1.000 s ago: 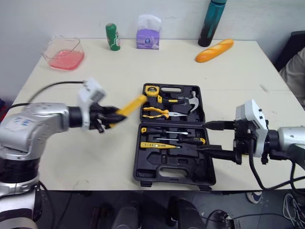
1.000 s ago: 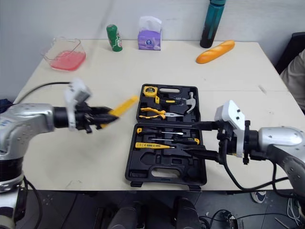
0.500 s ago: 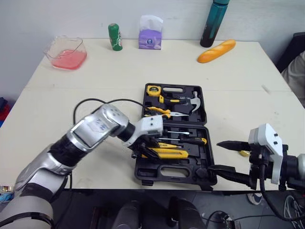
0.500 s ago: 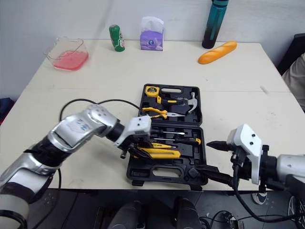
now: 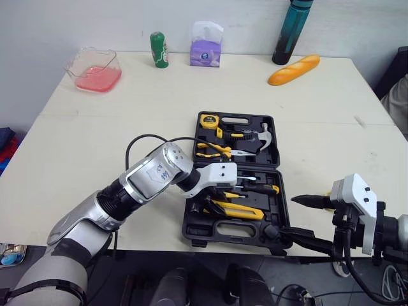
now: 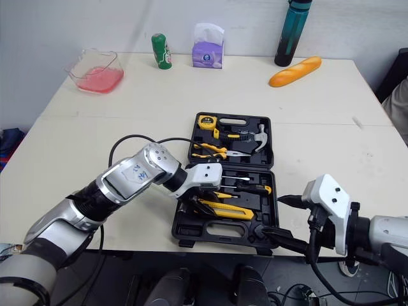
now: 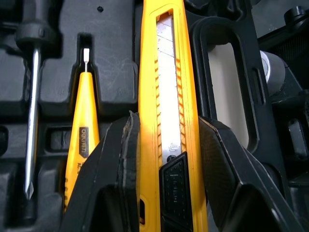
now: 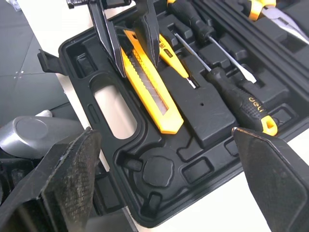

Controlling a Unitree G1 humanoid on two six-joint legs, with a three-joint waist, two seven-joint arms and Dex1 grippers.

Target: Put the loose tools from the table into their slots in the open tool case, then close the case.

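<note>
The black tool case (image 5: 191, 233) lies open at the table's front middle. Its far half holds a tape measure (image 5: 206, 120), pliers (image 5: 213, 150) and a hammer (image 5: 258, 135). Screwdrivers (image 5: 260, 189) and a yellow tester pen (image 7: 81, 140) lie in the near half. My left gripper (image 5: 213, 203) is shut on a yellow utility knife (image 5: 241, 211), whose body lies low in the near half beside the tester pen. The knife (image 7: 166, 96) runs between my left fingers (image 7: 116, 164). My right gripper (image 5: 305, 220) hangs open at the case's front right corner, holding nothing.
Along the table's back edge stand a pink container (image 5: 95, 69), a green bottle (image 5: 159, 50), a tissue pack (image 5: 206, 52), a teal bottle (image 5: 292, 32) and a bread loaf (image 5: 293, 69). A person's sleeve (image 5: 400, 105) shows at the far right.
My left gripper has carried the utility knife from left of the case down into its near half. My right gripper has drawn back from the case to its front right corner.
</note>
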